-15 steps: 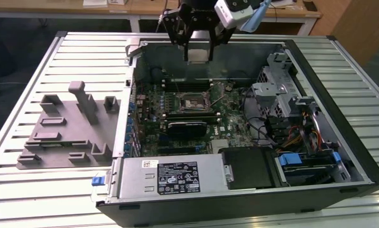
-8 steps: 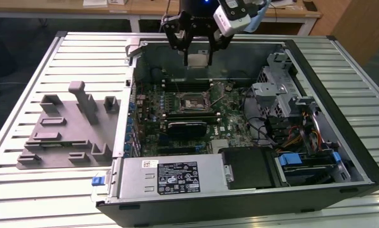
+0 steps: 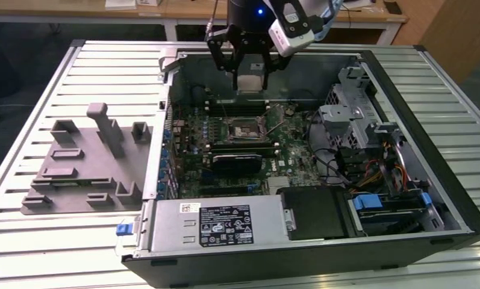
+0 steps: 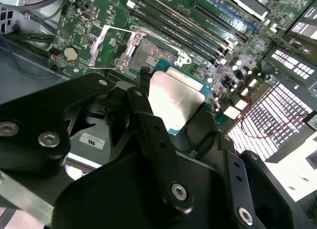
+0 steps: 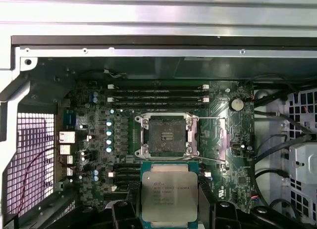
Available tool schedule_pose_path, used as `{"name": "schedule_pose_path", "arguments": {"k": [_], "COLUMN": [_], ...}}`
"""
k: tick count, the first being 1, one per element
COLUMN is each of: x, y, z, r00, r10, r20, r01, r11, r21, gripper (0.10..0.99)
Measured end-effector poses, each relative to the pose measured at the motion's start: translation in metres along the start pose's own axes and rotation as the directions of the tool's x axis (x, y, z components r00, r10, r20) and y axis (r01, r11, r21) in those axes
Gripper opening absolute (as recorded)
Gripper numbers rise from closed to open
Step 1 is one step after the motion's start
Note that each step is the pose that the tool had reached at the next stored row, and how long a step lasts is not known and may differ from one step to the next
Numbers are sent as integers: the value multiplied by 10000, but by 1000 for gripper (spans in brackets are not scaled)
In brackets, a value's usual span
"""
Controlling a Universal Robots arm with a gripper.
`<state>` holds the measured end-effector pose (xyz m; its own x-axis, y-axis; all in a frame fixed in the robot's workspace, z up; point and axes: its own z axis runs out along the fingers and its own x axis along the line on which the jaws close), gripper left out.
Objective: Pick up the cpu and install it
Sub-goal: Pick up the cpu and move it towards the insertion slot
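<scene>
As it hangs over the open case, gripper (image 3: 250,85): black, pointing down from the arm, well above the board.
Jaws: closed on the cpu, one finger (image 5: 130,206) against each of two opposite edges.
Cpu (image 3: 250,79): flat square chip, silver-grey metal top with a thin green rim. It is held level and clear of the board; both wrist views show it (image 4: 173,103) (image 5: 169,197).
Socket (image 3: 246,129): black square frame on the motherboard, uncovered, its metal hold-down plate (image 5: 220,140) swung aside. The chip is not in it.
Motherboard (image 3: 292,150): green, lying flat on the floor of the case.
Computer case (image 3: 384,60): side panel off, on its side on the table.
Fixture block (image 3: 79,162): grey plastic, at the exterior view's left of the case.
Table (image 3: 31,241): pale, slatted.
</scene>
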<state>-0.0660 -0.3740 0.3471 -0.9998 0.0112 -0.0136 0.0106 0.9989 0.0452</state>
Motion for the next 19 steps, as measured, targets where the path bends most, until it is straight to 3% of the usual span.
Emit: {"name": "schedule_pose_path", "arguments": {"k": [19], "x": [5], "y": [-16], "z": [346], "r00": [10000], "r10": [0], "r20": [0], "r01": [0], "r11": [10000], "r21": [-1], "gripper": [541]}}
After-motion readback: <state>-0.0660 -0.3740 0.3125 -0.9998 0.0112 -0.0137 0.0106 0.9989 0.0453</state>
